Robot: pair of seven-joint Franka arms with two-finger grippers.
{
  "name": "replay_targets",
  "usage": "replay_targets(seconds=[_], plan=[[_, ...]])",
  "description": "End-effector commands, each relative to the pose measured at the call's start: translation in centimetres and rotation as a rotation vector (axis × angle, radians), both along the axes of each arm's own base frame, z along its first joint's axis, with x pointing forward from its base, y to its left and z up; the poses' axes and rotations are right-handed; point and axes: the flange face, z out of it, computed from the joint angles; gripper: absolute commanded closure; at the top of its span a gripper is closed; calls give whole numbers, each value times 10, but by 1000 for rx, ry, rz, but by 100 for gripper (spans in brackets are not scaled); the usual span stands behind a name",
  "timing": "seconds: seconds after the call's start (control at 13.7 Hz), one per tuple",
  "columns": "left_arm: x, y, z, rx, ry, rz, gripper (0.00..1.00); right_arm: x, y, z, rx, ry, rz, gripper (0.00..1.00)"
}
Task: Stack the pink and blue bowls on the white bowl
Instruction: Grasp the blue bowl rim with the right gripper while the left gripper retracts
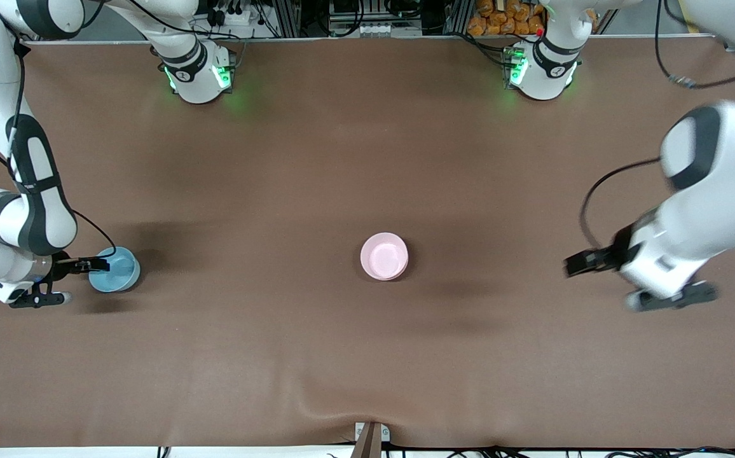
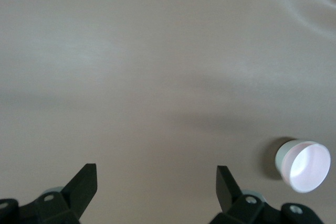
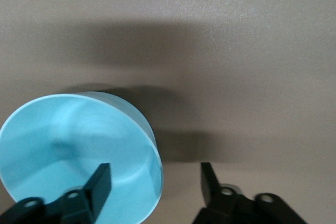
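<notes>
The light blue bowl [image 1: 115, 270] stands upright on the table at the right arm's end. My right gripper [image 1: 78, 280] is open and straddles its rim, one finger inside the bowl and one outside, not closed on it. The right wrist view shows the blue bowl [image 3: 79, 145] and the gripper [image 3: 155, 182] the same way. The pink bowl [image 1: 384, 256] stands at the table's middle. In the left wrist view [image 2: 307, 165] its outer wall looks white, so I cannot tell whether the white bowl is under it. My left gripper [image 1: 599, 286] is open and empty over bare table toward the left arm's end [image 2: 156, 182].
The brown table cover [image 1: 367, 159] has a raised crease at the edge nearest the front camera [image 1: 370, 413]. The arm bases [image 1: 199, 73] stand along the table's edge farthest from the camera. Cables [image 1: 596, 191] hang by the left arm.
</notes>
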Motion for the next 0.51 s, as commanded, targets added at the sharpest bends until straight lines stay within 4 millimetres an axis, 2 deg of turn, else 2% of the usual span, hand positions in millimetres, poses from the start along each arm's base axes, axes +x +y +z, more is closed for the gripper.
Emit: replay_targets(seconds=[0.0,0.15,0.29,0.44], plan=[[-39,20,58,62,-8,-37,0,-6,-1,-8,21,-20,11,100],[-68,28,93,72,7,-68,0,-7,-1,-10,19,-23,11,100],[-93,51,121,80,9,-58,0,-7,-3,-7,25,-28,21,100],[-110,67,130,81,3,-103,0,-6,-10,-1,68,-57,18,100]])
